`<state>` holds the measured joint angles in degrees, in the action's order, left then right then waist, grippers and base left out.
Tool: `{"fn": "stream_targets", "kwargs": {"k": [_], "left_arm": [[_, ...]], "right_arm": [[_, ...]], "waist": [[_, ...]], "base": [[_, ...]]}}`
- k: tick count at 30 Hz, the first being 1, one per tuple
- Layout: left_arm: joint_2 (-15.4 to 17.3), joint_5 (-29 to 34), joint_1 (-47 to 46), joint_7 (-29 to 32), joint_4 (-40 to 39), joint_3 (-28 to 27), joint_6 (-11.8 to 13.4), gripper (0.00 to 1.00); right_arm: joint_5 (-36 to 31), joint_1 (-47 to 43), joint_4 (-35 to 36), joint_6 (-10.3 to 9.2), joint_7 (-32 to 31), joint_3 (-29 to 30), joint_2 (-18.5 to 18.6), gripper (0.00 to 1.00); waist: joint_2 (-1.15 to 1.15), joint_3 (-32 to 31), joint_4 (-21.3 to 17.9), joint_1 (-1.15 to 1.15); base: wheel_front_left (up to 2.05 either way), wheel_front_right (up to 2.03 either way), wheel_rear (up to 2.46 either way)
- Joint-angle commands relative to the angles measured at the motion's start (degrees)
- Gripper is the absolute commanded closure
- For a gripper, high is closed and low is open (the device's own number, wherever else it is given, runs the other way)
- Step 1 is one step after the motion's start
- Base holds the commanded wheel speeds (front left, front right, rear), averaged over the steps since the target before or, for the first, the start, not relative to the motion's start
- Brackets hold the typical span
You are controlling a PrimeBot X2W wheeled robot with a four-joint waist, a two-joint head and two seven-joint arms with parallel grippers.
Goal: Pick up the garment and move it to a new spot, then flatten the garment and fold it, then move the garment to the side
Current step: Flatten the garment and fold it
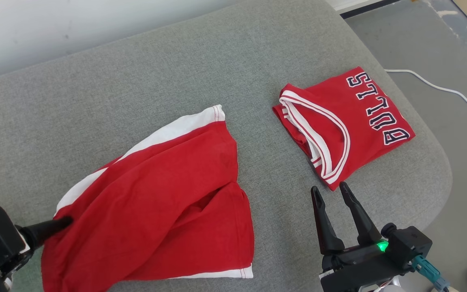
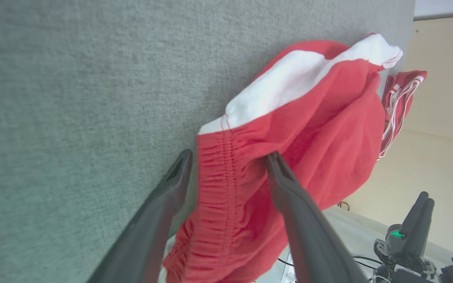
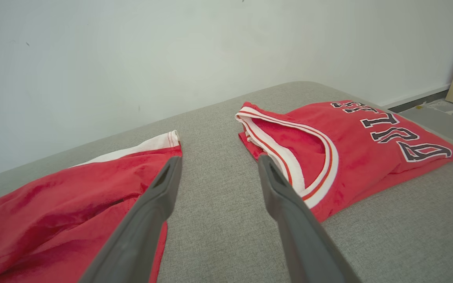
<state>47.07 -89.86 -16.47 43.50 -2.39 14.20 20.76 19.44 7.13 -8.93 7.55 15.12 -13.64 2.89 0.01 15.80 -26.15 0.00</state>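
Note:
The garment (image 1: 164, 194), red shorts with white side stripes, lies crumpled on the grey cushion (image 1: 176, 73). My left gripper (image 1: 65, 223) reaches in from the lower left, and one dark finger touches the shorts' left edge. In the left wrist view, my left gripper (image 2: 228, 157) is open, and the gathered waistband of the shorts (image 2: 328, 129) lies between the spread fingers. My right gripper (image 1: 329, 187) hovers open and empty over bare cushion, between the shorts (image 3: 73, 204) and a folded jersey. In its wrist view my right gripper (image 3: 218, 159) has nothing between its fingers.
A folded red "BULLS" jersey (image 1: 359, 117) lies at the cushion's right side, close to my right fingertips. The cushion's rounded edge drops to grey floor on the right, where a white cable (image 1: 440, 87) runs. A pale wall stands behind.

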Motion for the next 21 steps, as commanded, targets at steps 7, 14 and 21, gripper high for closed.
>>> {"fn": "stream_targets", "kwargs": {"k": [7, 14, 21], "left_arm": [[-0.13, 3.87, -2.01, -2.52, -0.74, 1.08, -6.43, 1.00], [-2.62, 9.06, -8.12, -7.69, -1.95, 2.09, -14.11, 1.00], [-8.50, 12.18, -18.73, -10.40, -5.43, 4.68, -20.46, 1.00]], "right_arm": [[-0.25, -0.03, 0.10, -0.16, 0.01, 0.54, -0.02, 0.00], [-0.27, 0.08, -0.05, -0.16, 0.01, 0.74, -0.01, 0.00], [-0.56, 0.15, -0.54, -0.16, 0.01, 0.83, -0.01, 0.00]], "waist": [[-0.01, -0.13, 0.49, 0.00], [-0.01, -0.55, 1.53, 0.00], [-0.01, -1.78, 2.47, 0.00]], "base": [[0.00, 0.00, 0.00], [0.00, 0.00, 0.00], [0.00, 0.00, 0.00]]}}
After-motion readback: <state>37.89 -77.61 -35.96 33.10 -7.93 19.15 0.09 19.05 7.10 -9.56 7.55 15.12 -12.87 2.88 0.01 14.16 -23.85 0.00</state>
